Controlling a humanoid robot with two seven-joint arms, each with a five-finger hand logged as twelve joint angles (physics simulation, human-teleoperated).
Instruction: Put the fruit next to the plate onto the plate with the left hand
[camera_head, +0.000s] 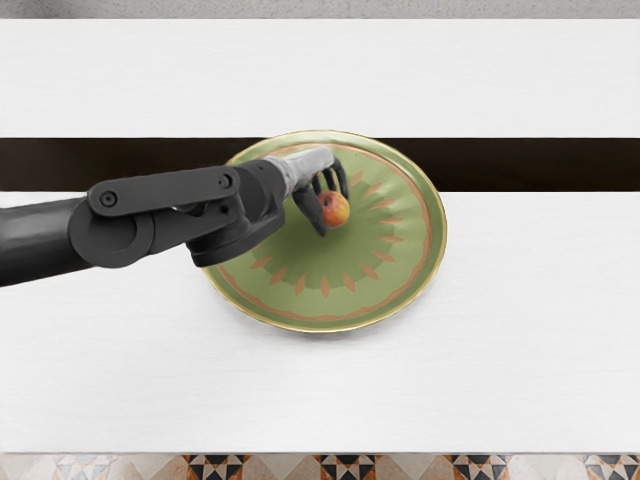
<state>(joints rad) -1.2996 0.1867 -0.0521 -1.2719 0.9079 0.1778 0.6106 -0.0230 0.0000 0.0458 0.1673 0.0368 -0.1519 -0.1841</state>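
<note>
Holds fruit (335, 210) in curled fingers of left hand (315, 185) over plate (390, 280) middle, centre of frame, cannot tell whether touching yet; lower gently till resting, open fingers slowly, withdraw straight up so as not to roll it toward rim.

White surface (520, 370), light wood grain, fills most of the view. Dark stripe (540, 165) runs straight across its far part, edge to edge. One round green plate (385, 275) with a gold rim lies flat near the middle, its far rim overlapping the stripe. Patterned tiled floor (350, 467) shows below the near edge.
</note>
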